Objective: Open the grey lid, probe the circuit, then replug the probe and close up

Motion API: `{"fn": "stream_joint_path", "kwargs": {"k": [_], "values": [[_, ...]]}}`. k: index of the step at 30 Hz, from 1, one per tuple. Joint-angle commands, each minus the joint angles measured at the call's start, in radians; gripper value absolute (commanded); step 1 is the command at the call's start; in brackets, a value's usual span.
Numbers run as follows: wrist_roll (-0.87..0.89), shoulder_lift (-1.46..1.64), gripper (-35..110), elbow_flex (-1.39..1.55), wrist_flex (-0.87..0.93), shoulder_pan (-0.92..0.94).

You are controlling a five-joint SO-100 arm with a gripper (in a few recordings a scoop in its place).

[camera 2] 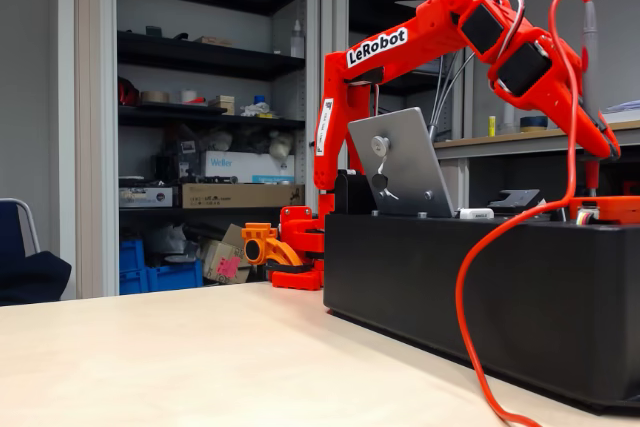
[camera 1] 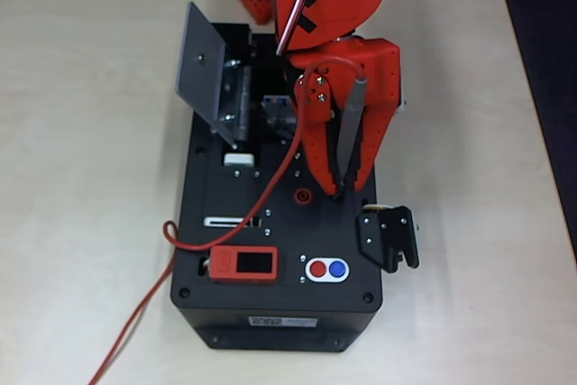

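Note:
The grey lid [camera 1: 200, 62] stands swung open, tilted up at the back left of the black box [camera 1: 279, 313]; its round knob [camera 2: 380, 145] faces the fixed view. My gripper [camera 1: 342, 187] is shut on the probe [camera 1: 352, 123], a slim grey rod pointing steeply down. The probe's tip hangs over the box top just right of the red round socket [camera 1: 304, 194], apart from it. In the fixed view the probe [camera 2: 589, 42] stands nearly upright in the gripper [camera 2: 604, 152]. Its red cable [camera 1: 261, 196] loops from the rod's upper end across the box and off the front left.
On the box top sit a small white tab [camera 1: 239, 159], an orange-red display module [camera 1: 243, 264], a red and a blue button [camera 1: 326, 269] and a black bracket [camera 1: 388, 238] at the right edge. The cable [camera 2: 470, 317] hangs down the box's side. Bare table surrounds the box.

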Motion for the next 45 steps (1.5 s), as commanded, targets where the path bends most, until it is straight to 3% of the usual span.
{"fn": "stream_joint_path", "kwargs": {"k": [1, 34, 45], "values": [[0.014, 0.052, 0, 0.009, -0.006, -0.021], [0.018, 0.072, 0, 0.051, -0.021, -0.025], [0.021, 0.127, 0, 0.276, -0.210, -0.032]]}}
